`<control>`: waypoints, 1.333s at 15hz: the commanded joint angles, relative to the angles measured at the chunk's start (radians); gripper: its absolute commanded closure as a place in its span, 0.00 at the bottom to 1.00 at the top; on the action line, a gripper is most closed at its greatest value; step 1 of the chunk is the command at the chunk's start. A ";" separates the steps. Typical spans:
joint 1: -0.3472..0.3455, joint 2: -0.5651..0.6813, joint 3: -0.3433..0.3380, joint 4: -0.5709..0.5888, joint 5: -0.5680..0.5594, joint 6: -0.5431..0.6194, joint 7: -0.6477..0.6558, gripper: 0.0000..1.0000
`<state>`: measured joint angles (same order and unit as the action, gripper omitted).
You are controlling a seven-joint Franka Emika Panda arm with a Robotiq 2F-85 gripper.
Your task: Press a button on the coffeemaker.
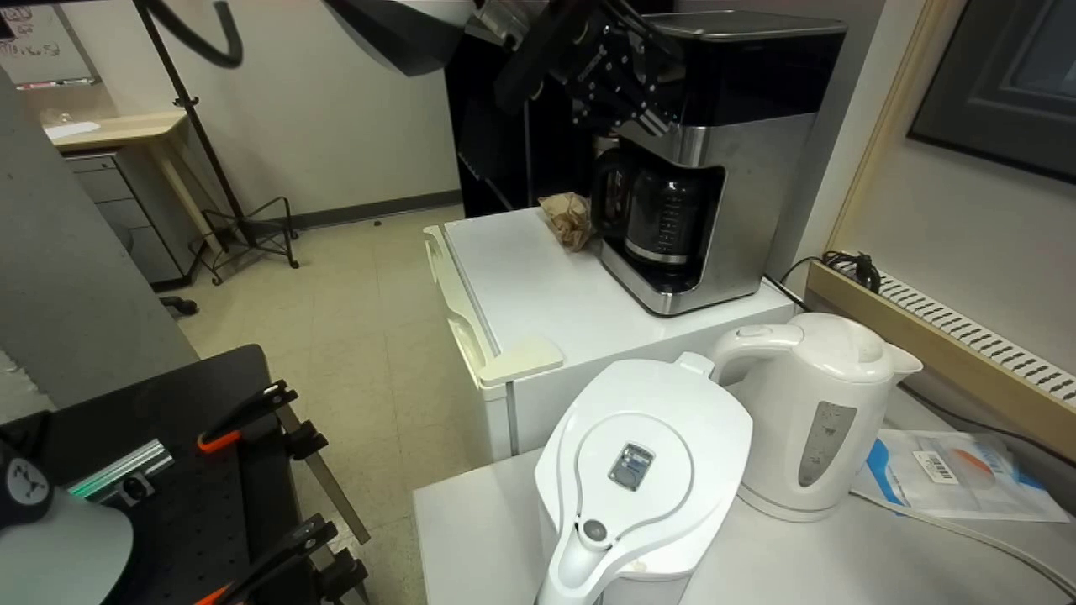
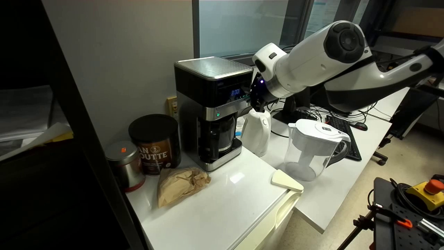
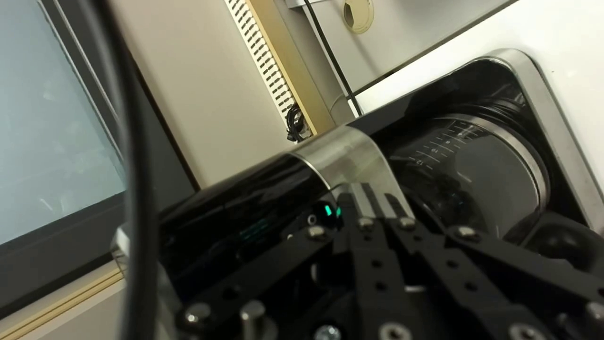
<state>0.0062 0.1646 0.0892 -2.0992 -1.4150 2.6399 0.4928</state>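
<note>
A closed claw (image 3: 372,200) at the front of the coffeemaker (image 2: 199,111)

From out here I have the claw closed all the way, as far as I can see, its two fingertips (image 3: 361,200) side by side. In the wrist view they lie over the silver band (image 3: 358,156), with a green light (image 3: 328,210) just beside them; I can't make out whether they touch the metal or stop just off it. In an exterior view the fingertips (image 1: 652,125) also overlap the band, near its upper edge. The coffeemaker stands upright on a small white fridge (image 2: 222,205), its glass pot (image 3: 490,174) seated inside, next to the bench (image 1: 475,521) where a kettle (image 1: 786,420) and a pitcher (image 1: 664,487) stand.

The display (image 2: 235,92) reads 8:00 in blue. White marks on the pot give me 12, 10 and 8; the other figures are too small. Just beside the coffeemaker, a black-lidded tub (image 2: 156,139) has a brown label (image 2: 154,154) showing AN above OUTTE, the start of the words out of my sight. The metal tin (image 2: 128,165) next to it wears an orange sticker (image 2: 123,150). On the bench, a plastic pouch (image 1: 1000,487) carries a barcode label (image 1: 936,467). The tiny lettering on the claw and the handwriting on the whiteboard (image 1: 38,46) I can't decipher.
</note>
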 commanded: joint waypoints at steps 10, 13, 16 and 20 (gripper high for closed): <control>0.001 -0.154 0.004 -0.151 -0.062 0.068 -0.008 1.00; -0.001 -0.210 0.002 -0.210 -0.051 0.087 -0.030 1.00; -0.002 -0.260 -0.001 -0.259 -0.053 0.100 -0.029 1.00; -0.003 -0.308 -0.004 -0.304 -0.052 0.120 -0.034 1.00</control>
<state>0.0064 -0.0880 0.0917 -2.3557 -1.4618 2.7273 0.4833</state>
